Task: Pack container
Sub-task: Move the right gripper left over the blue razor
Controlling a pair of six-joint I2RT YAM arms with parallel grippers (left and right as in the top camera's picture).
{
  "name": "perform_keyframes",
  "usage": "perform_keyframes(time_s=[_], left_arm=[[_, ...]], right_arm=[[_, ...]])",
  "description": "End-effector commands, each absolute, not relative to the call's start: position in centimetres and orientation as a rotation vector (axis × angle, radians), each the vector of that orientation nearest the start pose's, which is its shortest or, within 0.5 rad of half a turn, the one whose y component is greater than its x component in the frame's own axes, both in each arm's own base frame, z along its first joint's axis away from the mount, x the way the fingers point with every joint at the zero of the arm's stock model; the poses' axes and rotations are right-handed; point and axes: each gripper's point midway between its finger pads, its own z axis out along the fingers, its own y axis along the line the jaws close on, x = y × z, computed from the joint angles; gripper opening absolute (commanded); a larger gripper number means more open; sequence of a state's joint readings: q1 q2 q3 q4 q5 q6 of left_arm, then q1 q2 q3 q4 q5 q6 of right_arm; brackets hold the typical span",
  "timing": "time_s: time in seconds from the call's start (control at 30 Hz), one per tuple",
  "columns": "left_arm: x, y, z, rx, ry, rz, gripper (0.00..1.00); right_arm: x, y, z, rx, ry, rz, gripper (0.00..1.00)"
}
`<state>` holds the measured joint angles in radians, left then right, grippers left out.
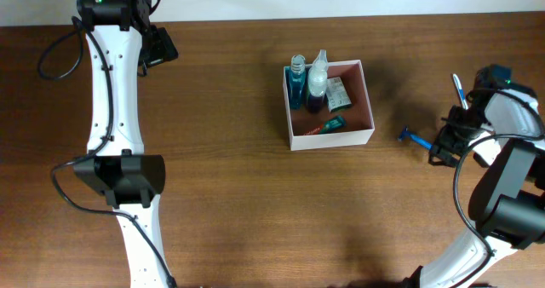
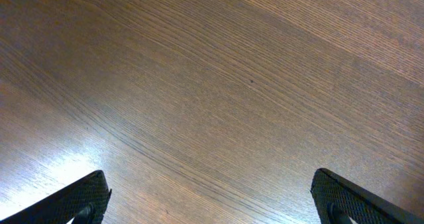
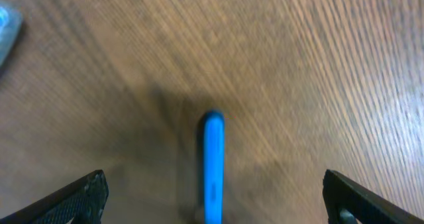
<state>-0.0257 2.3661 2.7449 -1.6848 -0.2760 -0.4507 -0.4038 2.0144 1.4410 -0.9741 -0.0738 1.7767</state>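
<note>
Left gripper point(image 2: 212, 201) was spread wide over table point(image 2: 218, 85), holding nothing, right gripper point(image 3: 213, 199) was spread wide too, blue razor point(image 3: 212, 158) lay between its fingers point(image 3: 66, 201), ungripped, container point(image 1: 334, 139) stood well apart.

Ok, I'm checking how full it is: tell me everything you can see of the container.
The container is a square, shallow, open-topped box with thin white walls and a reddish-brown inside. It sits flat on the wooden table, right of centre. Inside, a blue bottle and a pale bottle stand at its far-left side, a green-and-white packet beside them, a small tube lying near the front wall. Its right part is bare.
</note>
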Motion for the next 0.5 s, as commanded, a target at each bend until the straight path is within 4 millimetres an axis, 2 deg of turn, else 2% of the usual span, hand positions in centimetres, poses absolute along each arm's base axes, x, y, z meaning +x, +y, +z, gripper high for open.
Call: perform_keyframes(time_s=[0.0, 0.13, 0.23, 0.47], left_arm=[[47.8, 3.5, 21.1, -0.662, 2.736, 0.287, 1.0], [47.9, 3.5, 21.1, -0.662, 2.732, 0.285, 0.99], [48.0, 3.5, 21.1, -0.662, 2.726, 0.283, 0.99], [48.0, 3.5, 21.1, -0.662, 2.727, 0.283, 0.99]], right_arm=[[33.9, -14.5, 1.4, -2.796, -1.439, 0.02, 0.99], [33.2, -15.7, 1.3, -2.819, -1.499, 0.127, 0.99], [33.6, -16.0, 1.4, -2.816, -1.558, 0.14, 0.99], [35.5, -14.7, 1.4, -2.808, -1.657, 0.087, 0.99]])
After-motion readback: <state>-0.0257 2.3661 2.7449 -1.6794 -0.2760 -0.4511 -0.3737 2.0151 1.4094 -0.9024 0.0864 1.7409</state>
